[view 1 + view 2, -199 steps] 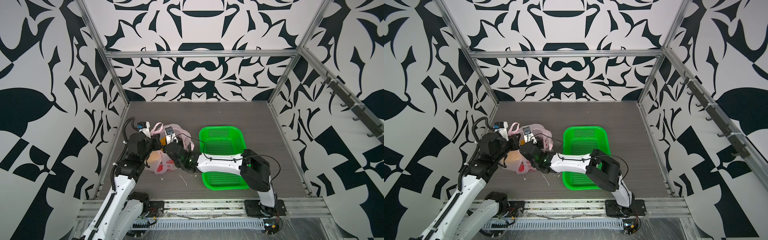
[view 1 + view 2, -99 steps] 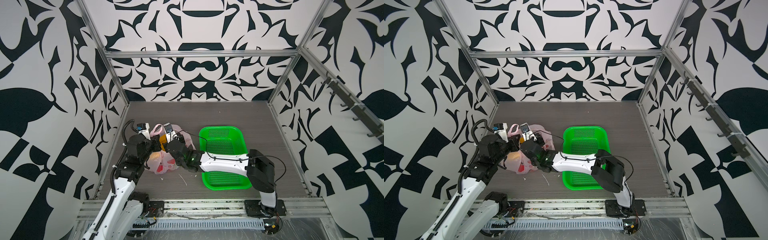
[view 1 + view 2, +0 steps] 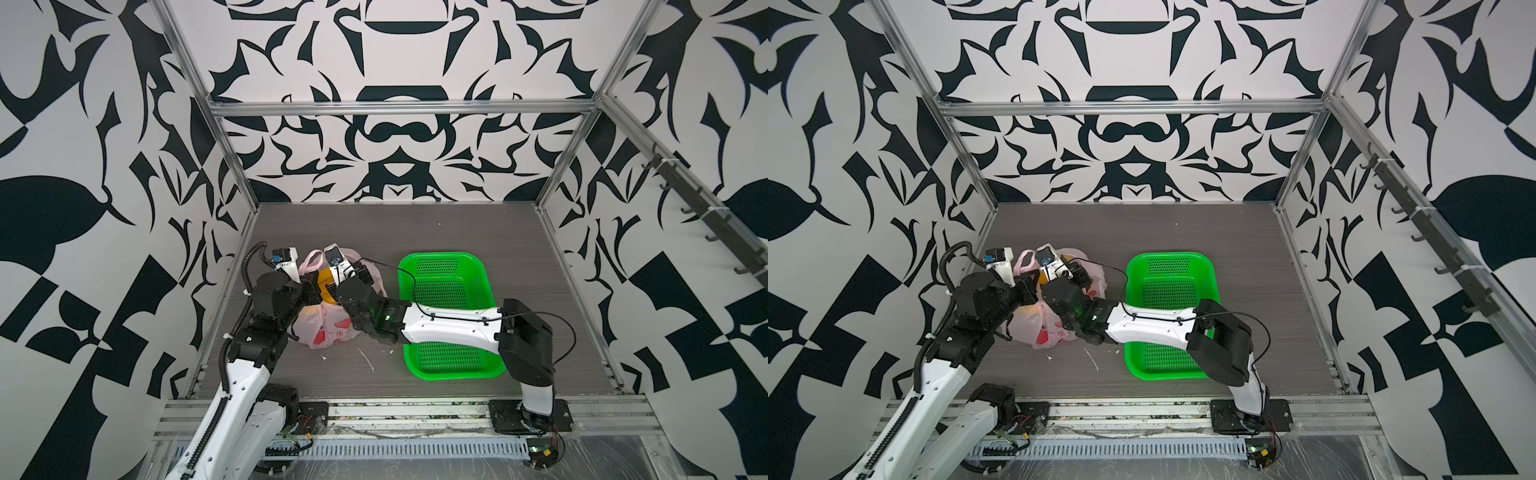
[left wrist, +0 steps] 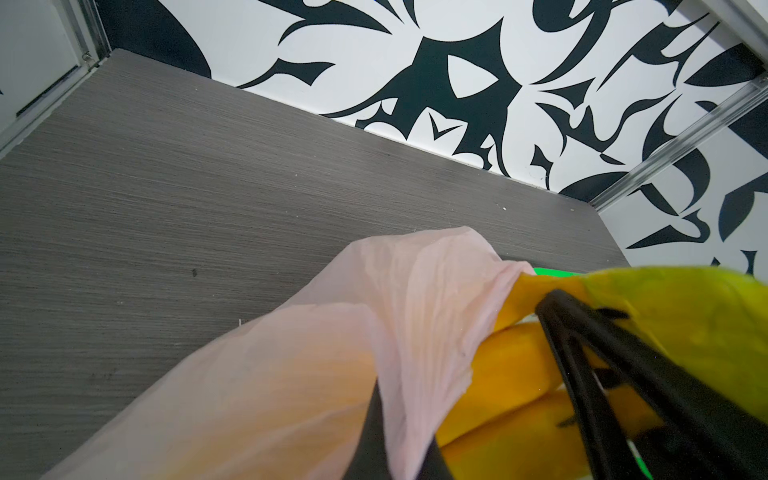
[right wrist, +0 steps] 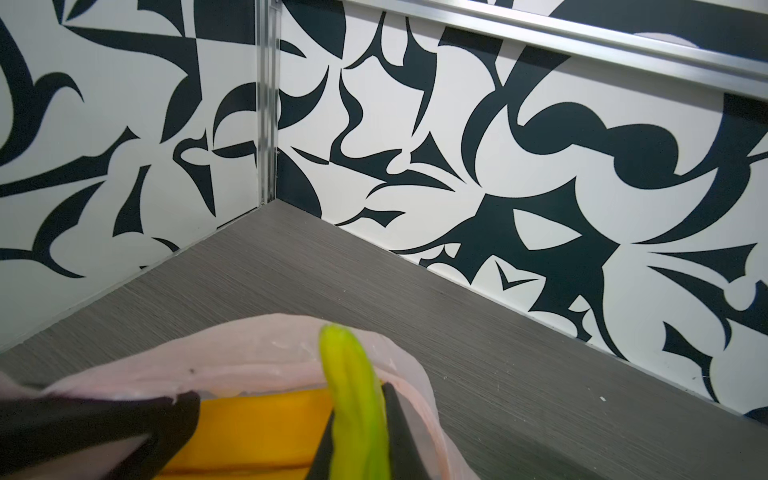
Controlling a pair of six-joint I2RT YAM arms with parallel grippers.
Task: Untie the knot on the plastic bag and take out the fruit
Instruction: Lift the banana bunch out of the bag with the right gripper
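Right end effector [image 5: 359, 432] is closed almost fully on the green stalk [image 5: 349, 374] of the bananas [image 5: 257, 424], its jaws on either side of it, inside the open mouth of the plastic bag [image 5: 249, 345]. Left end effector [image 4: 405, 449] is fully shut, pinching the bag's pink rim just beside that stalk. No knot shows at the mouth, so I judge the untying done and the extraction in hand. To do it well, lift the bunch straight up by the stalk while the left pins the rim low and draws it away, so the film does not ride up with the fruit. A stalk grip lets the bunch swing, so go slowly. In both top views the bag sits on the surface [image 3: 415, 232] near the left wall, with the green basket [image 3: 446, 291] just beside it.
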